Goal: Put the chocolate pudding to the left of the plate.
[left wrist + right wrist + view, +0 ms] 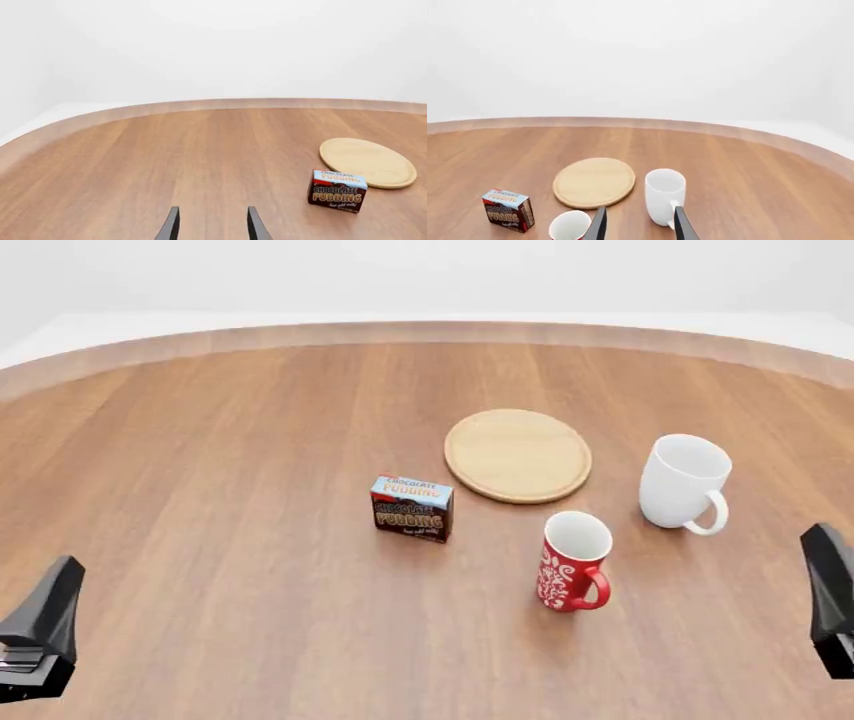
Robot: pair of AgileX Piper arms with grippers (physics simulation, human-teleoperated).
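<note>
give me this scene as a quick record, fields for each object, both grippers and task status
chocolate pudding: upright on the table, front-left of the plate, apart from it
plate: flat, nothing on it
white mug: upright, right of the plate
red mug: upright, in front of the plate
left gripper: open, holding nothing, far from the pudding
right gripper: open, holding nothing
task status: pudding not yet grasped

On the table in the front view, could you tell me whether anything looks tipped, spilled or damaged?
Nothing stands out. The pudding box stands upright just left of and nearer than the plate, slightly turned. The plate lies flat. The white mug and red mug are upright, with no spill visible.
</note>
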